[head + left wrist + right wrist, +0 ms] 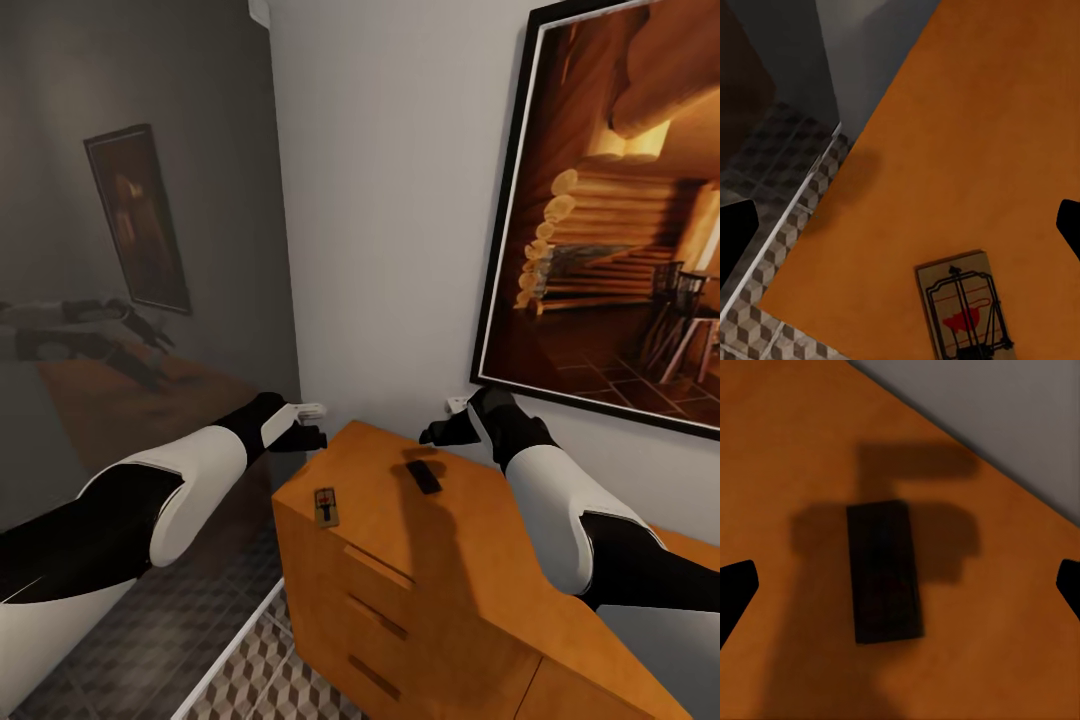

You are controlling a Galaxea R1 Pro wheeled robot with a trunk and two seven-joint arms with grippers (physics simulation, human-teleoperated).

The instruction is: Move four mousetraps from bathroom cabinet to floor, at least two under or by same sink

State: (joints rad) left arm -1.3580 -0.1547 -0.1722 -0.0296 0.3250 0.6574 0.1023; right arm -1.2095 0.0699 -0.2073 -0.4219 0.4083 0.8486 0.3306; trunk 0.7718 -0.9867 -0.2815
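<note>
Two mousetraps lie flat on the cabinet top. Trap A sits near the cabinet's front-left edge, spring side up: wire frame and a red printed mouse show in the left wrist view. In the head view its long axis runs roughly front to back across the top, slightly skewed from the front edge. Trap B lies further back toward the wall, in the shadow of the right arm; it shows as a plain dark slab with no wire visible. In the head view its long axis runs diagonally, far end toward the left. The two traps are near each other but apart, and their axes are not parallel. Left gripper hangs over the left part of the cabinet top, behind trap A; its fingers sit at opposite edges of the wrist view, spread wide, nothing between them. Right gripper hovers over the rear of the cabinet top, above trap B; its fingers are likewise wide apart with the trap centred between them below, not touched. Cube-pattern tiles show at the cabinet's left foot. A framed picture of a log interior hangs on the wall above the cabinet; a mirror-like panel at left reflects an arm.
</note>
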